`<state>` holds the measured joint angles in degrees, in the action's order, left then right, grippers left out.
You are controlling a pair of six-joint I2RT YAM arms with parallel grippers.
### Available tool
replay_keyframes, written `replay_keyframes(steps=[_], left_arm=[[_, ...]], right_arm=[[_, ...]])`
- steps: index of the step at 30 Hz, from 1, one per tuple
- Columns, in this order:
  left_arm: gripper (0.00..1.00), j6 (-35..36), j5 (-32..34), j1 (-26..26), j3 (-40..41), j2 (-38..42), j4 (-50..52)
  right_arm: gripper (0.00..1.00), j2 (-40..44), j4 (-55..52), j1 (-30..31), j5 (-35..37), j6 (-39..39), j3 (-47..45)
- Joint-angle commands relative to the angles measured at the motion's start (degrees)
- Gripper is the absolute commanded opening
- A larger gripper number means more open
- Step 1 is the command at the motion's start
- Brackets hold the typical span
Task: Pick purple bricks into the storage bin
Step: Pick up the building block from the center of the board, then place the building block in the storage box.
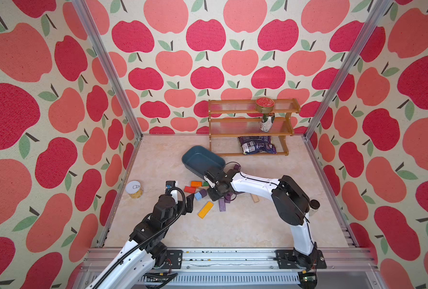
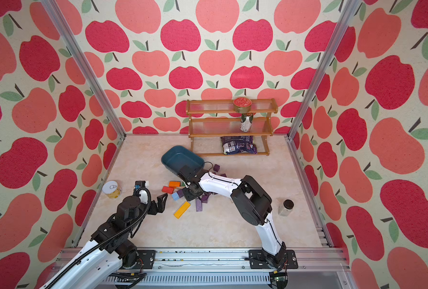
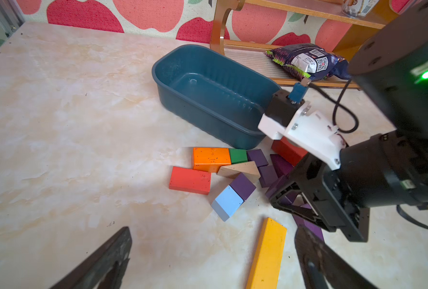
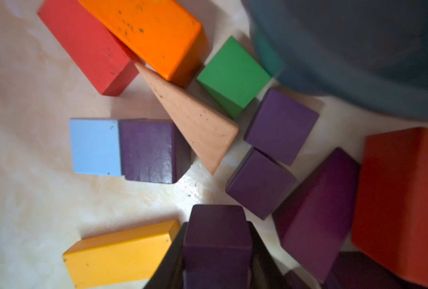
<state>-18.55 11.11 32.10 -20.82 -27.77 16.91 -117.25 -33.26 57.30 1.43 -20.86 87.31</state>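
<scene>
Right gripper clamped on one purple brick among mixed blocks — more purple bricks loose on the table, just beside the bin. Left gripper spread wide, holding nothing.

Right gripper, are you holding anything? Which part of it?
Yes. The right gripper pinches one purple brick by its two opposite sides. The left gripper is open and holds nothing.

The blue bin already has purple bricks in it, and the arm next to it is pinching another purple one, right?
No. The storage bin is empty, as the left wrist view shows. The rest stands: the right arm's fingers are pinching a purple brick.
</scene>
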Motion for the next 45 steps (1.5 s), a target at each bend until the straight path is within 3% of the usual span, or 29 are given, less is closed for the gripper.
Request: replay_keyframes(steps=[1, 9, 17, 25, 26, 30, 31, 39, 45], left_arm=[[0.99, 0.6, -0.7, -0.5, -0.4, -0.6, -1.6], [0.99, 1.3, -1.0, -1.2, -0.7, -1.0, -2.4], [0.99, 2.0, -1.4, -1.9, -1.3, -1.4, -2.6], [0.99, 2.4, -3.4, -3.7, -1.5, -4.0, -4.2], [0.99, 2.3, -3.9, -3.9, -1.7, -4.7, -4.3], [0.99, 2.0, -4.6, -4.1, -2.7, -6.5, -4.3], [0.99, 1.9, -4.6, -4.2, -3.0, -6.9, -4.3], [0.99, 1.6, -4.3, -4.1, -6.3, -8.3, -1.4], [0.99, 1.0, -4.9, -4.1, -7.9, -10.3, -1.0]], right_arm=[[0.23, 3.6, -2.3, -2.0, -1.1, 2.0, 3.4], [0.24, 0.4, -5.8, -7.4, -1.9, 5.8, 15.8], [0.23, -10.3, -8.8, -12.5, -4.1, 6.1, 30.9], [0.23, -17.2, -11.0, -14.0, -5.0, 7.5, 40.9], [0.27, -17.8, -11.1, -14.1, -5.3, 7.3, 41.6], [0.61, -18.4, -9.2, -14.4, -6.3, 7.9, 41.2], [0.64, -18.2, -8.7, -14.4, -6.3, 8.2, 41.1], [0.69, -12.2, -6.7, -16.1, -11.1, 10.9, 38.4], [0.69, 0.1, -3.3, -16.6, -7.3, 11.7, 24.9]])
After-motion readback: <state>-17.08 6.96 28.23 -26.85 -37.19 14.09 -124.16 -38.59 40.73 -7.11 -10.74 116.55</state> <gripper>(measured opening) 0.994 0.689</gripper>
